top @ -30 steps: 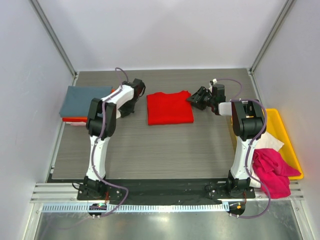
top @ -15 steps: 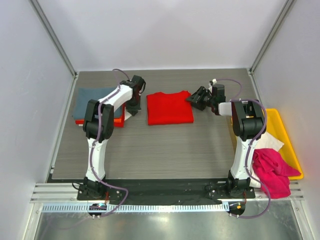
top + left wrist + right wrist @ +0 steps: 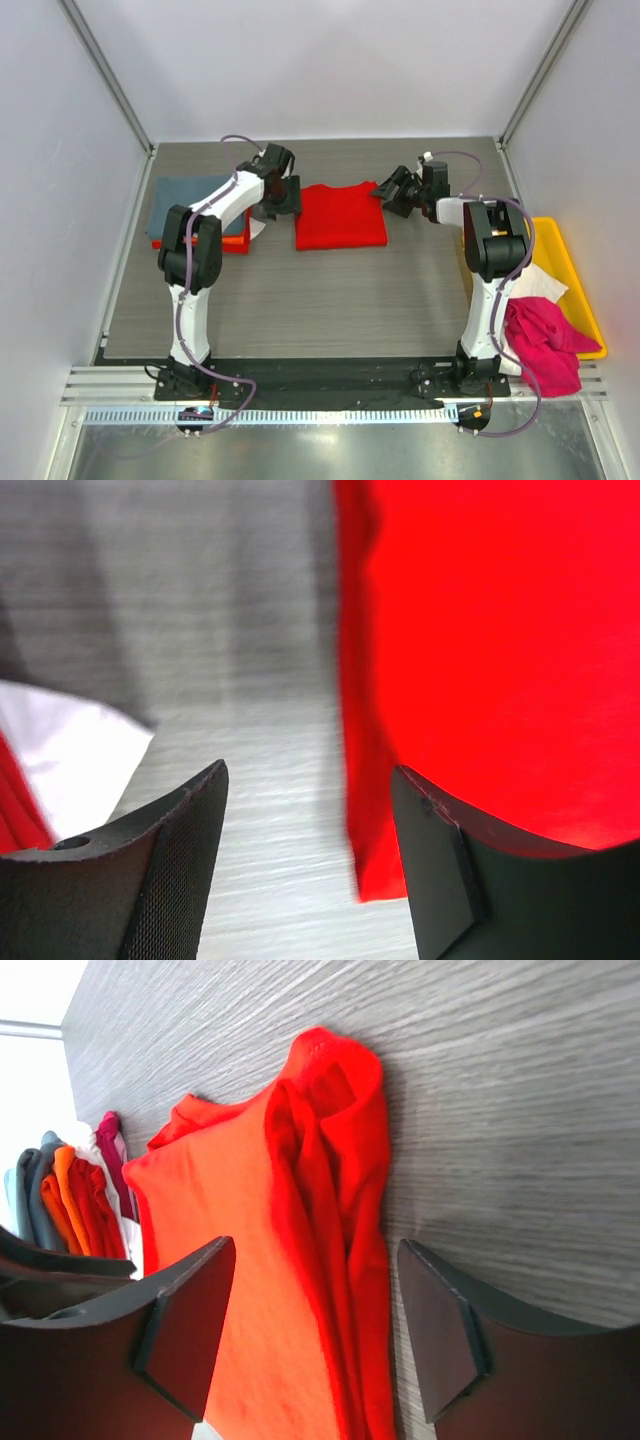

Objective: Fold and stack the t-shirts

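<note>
On the far half of the surface (image 3: 300, 290), mid-width: red t-shirt (image 3: 340, 215) lies folded to a flat rectangle, with 1 pincer at each short side.

Step in hand (judgement): the fold of the red t-shirt looks finished. Both arms appear to be setting up to pick it up and carry it to the stack (image 3: 235, 243) at far left. A grey-blue t-shirt (image 3: 180, 205) tops that stack, with red and orange layers showing beneath.

Left pincer (image 3: 285, 196): wide apart, holding nothing. In the wrist view the shirt's left edge runs between the 2 fingers (image 3: 180, 860), nearer the right-hand one. Bare surface fills the rest of the gap. Whether the tips touch cloth cannot be told.

Right pincer (image 3: 393, 190): wide apart, holding nothing. In the wrist view the bunched, rolled edge at the shirt's far right corner sits between the jaws, with neither pressing on it.

Next move calls for (judgement):
- Each pincer closes on all layers at its own edge, not just the top ply.
- Both lift level and together, so the fold does not open.
- The carry to the left ends square on the grey-blue t-shirt.

Not yet folded: magenta t-shirt (image 3: 545, 345) and white t-shirt (image 3: 543, 283), heaped at the yellow tray (image 3: 565, 250), well apart from both pincers.
</note>
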You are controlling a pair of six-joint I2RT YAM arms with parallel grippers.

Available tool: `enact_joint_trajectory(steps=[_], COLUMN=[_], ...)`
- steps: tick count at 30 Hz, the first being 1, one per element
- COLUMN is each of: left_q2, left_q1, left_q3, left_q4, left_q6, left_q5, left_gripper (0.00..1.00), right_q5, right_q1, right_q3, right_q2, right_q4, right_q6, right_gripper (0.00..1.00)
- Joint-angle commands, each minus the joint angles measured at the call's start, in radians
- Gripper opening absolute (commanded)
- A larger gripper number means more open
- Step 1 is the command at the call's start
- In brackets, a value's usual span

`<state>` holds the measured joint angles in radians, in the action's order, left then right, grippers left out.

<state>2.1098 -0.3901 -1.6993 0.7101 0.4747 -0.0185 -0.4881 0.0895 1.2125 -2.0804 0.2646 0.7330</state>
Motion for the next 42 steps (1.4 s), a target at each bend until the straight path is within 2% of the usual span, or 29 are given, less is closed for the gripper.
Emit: enact_joint_trajectory(steps=[1, 4, 9, 12, 16, 23, 27, 30, 34, 37, 39, 40, 41, 42], left_q2=[-0.062, -0.042, 0.022, 0.036, 0.085, 0.119, 0.121, 0.136, 0.17, 0.194, 0.203, 0.211, 0.216, 0.217], left_q1=[0.007, 0.023, 0.036, 0.054, 0.068, 0.086, 0.108, 0.122, 0.125, 0.123, 0.125, 0.125, 0.123, 0.125], left_q3=[0.03, 0.04, 0.024, 0.072, 0.043, 0.041, 0.073, 0.096, 0.07, 0.063, 0.056, 0.055, 0.052, 0.05], left_q4=[-0.155, -0.248, -0.356, -0.466, -0.478, -0.495, -0.543, -0.592, -0.607, -0.63, -0.632, -0.638, -0.643, -0.646], left_q6=[0.059, 0.096, 0.142, 0.202, 0.226, 0.257, 0.285, 0.315, 0.335, 0.355, 0.364, 0.367, 0.37, 0.377], left_q5=[0.07, 0.148, 0.164, 0.221, 0.249, 0.244, 0.25, 0.287, 0.319, 0.338, 0.338, 0.338, 0.338, 0.336], left_gripper=[0.68, 0.68, 0.69, 0.7, 0.71, 0.67, 0.66, 0.63, 0.53, 0.47, 0.39, 0.33, 0.21, 0.13], right_q5=[0.042, 0.045, 0.014, 0.009, 0.016, 0.048, 0.055, 0.049, 0.042, 0.036, 0.033, 0.026, 0.023, 0.022], right_q1=[-0.002, -0.002, 0.0, 0.004, 0.01, 0.012, 0.013, 0.015, 0.015, 0.015, 0.016, 0.019, 0.018, 0.019], right_q3=[0.065, 0.096, 0.15, 0.173, 0.206, 0.237, 0.262, 0.278, 0.3, 0.309, 0.315, 0.317, 0.317, 0.315], right_q2=[-0.033, -0.063, -0.133, -0.152, -0.178, -0.204, -0.221, -0.234, -0.25, -0.259, -0.257, -0.259, -0.257, -0.254], right_q4=[-0.08, -0.096, -0.096, -0.102, -0.122, -0.152, -0.172, -0.176, -0.186, -0.188, -0.185, -0.183, -0.173, -0.166], right_q6=[-0.035, -0.046, -0.031, -0.035, -0.034, -0.03, -0.035, -0.035, -0.032, -0.03, -0.029, -0.029, -0.026, -0.021], right_gripper=[0.7, 0.65, 0.66, 0.66, 0.64, 0.5, 0.48, 0.43, 0.28, 0.24, 0.21, 0.14, 0.08, 0.03])
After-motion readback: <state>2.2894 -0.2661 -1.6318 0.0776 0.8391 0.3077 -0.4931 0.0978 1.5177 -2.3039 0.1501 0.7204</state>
